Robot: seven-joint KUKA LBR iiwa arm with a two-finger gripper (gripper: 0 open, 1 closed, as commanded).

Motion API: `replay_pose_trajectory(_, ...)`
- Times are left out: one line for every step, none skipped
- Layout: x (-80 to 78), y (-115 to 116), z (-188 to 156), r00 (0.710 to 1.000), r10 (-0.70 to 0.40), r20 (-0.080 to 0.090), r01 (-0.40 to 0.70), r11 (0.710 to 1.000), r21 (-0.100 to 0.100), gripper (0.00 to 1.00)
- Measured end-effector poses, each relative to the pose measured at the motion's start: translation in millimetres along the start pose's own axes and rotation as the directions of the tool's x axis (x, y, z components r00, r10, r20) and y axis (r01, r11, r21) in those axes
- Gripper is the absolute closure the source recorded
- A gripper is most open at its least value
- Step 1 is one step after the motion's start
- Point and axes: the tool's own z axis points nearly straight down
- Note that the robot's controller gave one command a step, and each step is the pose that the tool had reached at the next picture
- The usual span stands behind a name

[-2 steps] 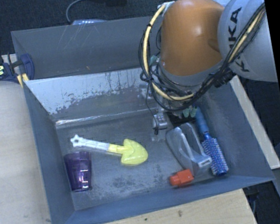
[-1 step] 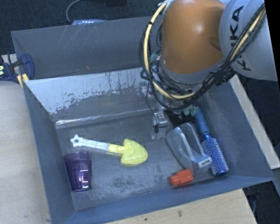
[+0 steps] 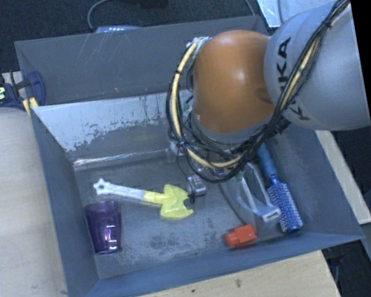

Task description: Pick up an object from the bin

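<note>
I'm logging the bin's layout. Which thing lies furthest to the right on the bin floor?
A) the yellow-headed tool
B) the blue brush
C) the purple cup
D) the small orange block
B: the blue brush lies by the right wall, with the orange block, yellow-headed tool and purple cup all further left.

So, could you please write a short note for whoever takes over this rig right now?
Gripper: low in the middle of the bin, right beside the yellow head of a white-handled tool. Whether it grips the tool cannot be judged.
Other things: purple cup on the left, orange block by the front wall, blue brush on the right beneath the arm.
Done: nothing lifted out yet; the tool lies on the floor.
Left: secure one thing, probably the tool, and lift it clear.
</note>
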Motion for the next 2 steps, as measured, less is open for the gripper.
replay_pose_trajectory(6.9, 29.0, 38.2, 0.990, -0.142, -0.002, 0.142, 0.990, -0.002, 0.00)
replay_pose_trajectory(1.2, 9.2, 81.9, 0.982, -0.189, 0.004, 0.189, 0.982, -0.002, 0.00)
